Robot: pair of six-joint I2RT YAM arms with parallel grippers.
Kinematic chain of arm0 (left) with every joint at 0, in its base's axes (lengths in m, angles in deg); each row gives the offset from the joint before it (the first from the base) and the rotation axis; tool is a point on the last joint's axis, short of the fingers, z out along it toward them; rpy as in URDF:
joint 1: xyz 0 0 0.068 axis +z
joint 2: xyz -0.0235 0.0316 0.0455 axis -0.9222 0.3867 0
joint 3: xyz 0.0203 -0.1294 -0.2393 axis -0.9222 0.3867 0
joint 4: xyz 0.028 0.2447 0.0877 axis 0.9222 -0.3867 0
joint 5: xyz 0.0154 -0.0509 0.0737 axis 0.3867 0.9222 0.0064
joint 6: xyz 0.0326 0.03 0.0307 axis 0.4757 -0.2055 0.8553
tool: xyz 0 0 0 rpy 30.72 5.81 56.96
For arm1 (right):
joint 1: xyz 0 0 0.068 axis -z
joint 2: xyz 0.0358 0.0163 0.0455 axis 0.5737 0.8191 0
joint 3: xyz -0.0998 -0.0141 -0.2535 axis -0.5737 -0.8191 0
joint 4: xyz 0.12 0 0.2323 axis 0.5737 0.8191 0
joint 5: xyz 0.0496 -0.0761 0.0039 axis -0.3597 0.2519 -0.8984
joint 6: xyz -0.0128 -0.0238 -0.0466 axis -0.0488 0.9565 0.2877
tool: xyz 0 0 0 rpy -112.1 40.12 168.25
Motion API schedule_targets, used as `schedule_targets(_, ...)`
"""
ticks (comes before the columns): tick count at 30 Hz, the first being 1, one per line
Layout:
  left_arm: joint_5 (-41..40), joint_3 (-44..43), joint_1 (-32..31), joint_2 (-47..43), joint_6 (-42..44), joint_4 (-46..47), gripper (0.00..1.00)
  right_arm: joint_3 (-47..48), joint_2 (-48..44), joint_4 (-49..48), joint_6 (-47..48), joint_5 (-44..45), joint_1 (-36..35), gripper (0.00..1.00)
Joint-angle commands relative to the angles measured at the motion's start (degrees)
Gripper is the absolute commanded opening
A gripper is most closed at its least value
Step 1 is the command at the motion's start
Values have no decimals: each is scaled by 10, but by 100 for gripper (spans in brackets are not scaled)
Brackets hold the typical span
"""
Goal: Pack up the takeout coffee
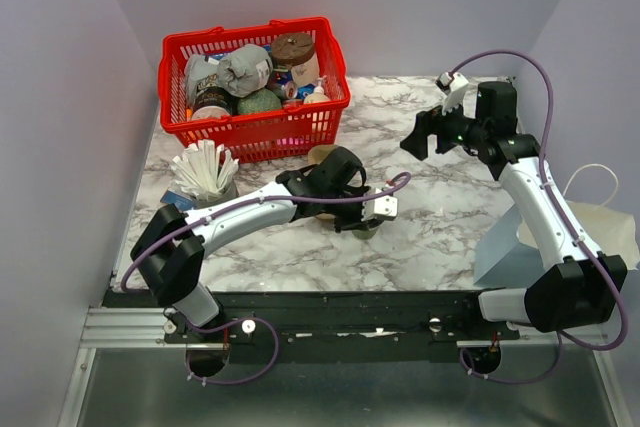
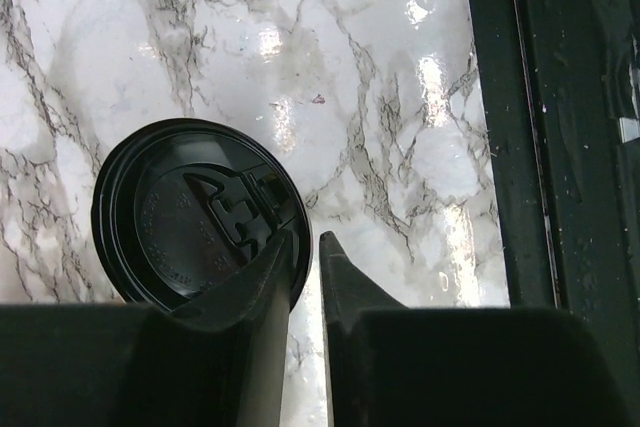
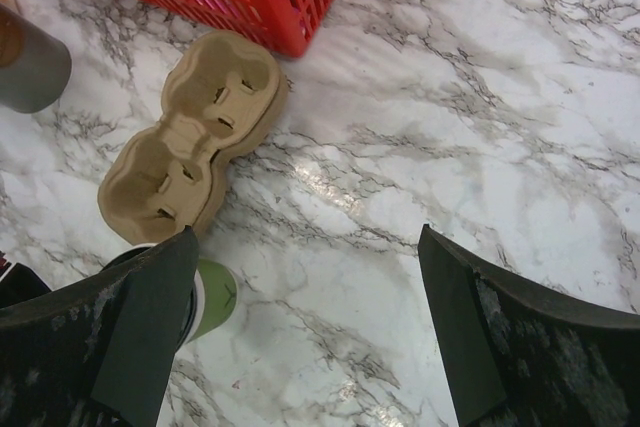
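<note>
Table: a white marble-patterned table (image 1: 440,232), with one arm bolted at each end of its near edge.
Far left: a grey metal cup of white stirrers (image 1: 205,175) stands upright near the left wall.
Back left: a red plastic basket (image 1: 245,132), full of mixed goods, sits behind the stirrer cup.
Centre left: a brown cardboard cup carrier (image 3: 195,137) lies flat just in front of the basket. Both of the wells that show are bare.
Left gripper: the left gripper (image 2: 308,237) reaches to the table's middle and points down at the cup's top.
Left grip: the fingers (image 2: 255,287) are narrowed to a thin slot. One lies over the lid's edge and the other just outside it. Whether they pinch the rim cannot be told.
Lid: a round black plastic lid (image 2: 180,212), seen from above.
Coffee: a small green paper cup (image 3: 215,297) stands on the marble just beside the carrier's near end, outside it and under the left gripper.
Right gripper: the right gripper (image 3: 305,237) hovers over bare marble right of centre, its jaws spread wide and holding nothing.
Far right: a white paper bag (image 1: 600,222) stands at the table's right edge.
</note>
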Motion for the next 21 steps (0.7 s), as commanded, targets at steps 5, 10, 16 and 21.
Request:
schedule_targets(5,-6,-2,-4,1,-8,3,1,1,1,-9,-5,5,4,100)
schedule_targets(10,55,-15,14,-20,-62,2,0,6,7,14,23,-32,4,100)
schedule_targets(16,197,-32,95,6,-280,99,0,12,21,34,32,-106,6,100)
schedule_targets(21,310,28,139,32,-595,379,0,13,35,40,31,-161,6,100)
